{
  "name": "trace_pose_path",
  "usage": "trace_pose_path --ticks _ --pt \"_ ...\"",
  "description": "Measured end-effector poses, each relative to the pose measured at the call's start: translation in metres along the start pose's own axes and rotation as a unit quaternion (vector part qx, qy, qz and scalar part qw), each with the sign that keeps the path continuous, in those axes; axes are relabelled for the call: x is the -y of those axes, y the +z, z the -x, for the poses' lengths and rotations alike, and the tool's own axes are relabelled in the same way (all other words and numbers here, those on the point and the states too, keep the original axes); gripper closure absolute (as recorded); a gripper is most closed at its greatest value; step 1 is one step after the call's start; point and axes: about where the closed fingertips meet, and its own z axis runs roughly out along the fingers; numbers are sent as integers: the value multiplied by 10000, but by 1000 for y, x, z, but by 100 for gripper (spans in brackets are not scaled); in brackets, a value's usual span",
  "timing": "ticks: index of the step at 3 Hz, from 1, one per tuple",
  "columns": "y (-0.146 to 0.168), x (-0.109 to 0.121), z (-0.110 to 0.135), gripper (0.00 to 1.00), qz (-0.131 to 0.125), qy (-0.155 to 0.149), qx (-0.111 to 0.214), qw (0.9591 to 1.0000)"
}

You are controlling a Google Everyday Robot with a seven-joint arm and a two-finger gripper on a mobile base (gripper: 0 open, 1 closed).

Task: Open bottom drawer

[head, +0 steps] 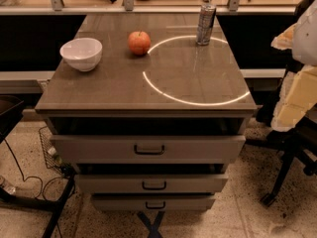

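Looking down over the cabinet (148,114), I have my right gripper partly in frame, and it is open. Only a pale blurred shape (308,29) sits at the right edge, and it belongs to the arm. With the gripper partly in view, I place things against that shape. The bottom drawer (124,203) is the lowest of three fronts, down and left of the shape, directly under the middle drawer (109,184), which sits under the tall top drawer (89,149). Its small dark loop handle (155,205) is at centre, and a dark strip runs along its upper edge; I cannot tell how far out it stands. On the glossy top, left of the shape, stand a can (205,25), an apple (139,42) and a white bowl (81,53), apart from one another, with a bright ring of reflected light (198,101) in front of the can. A black chair (297,100) stands just below the shape.
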Motion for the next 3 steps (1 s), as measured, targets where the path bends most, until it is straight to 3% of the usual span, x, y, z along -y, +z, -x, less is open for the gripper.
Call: trace_pose_path --ticks 2,3 --pt "9 -5 -1 0 6 -36 18 10000" --pt "19 -23 -4 0 -91 -259 118 9996"
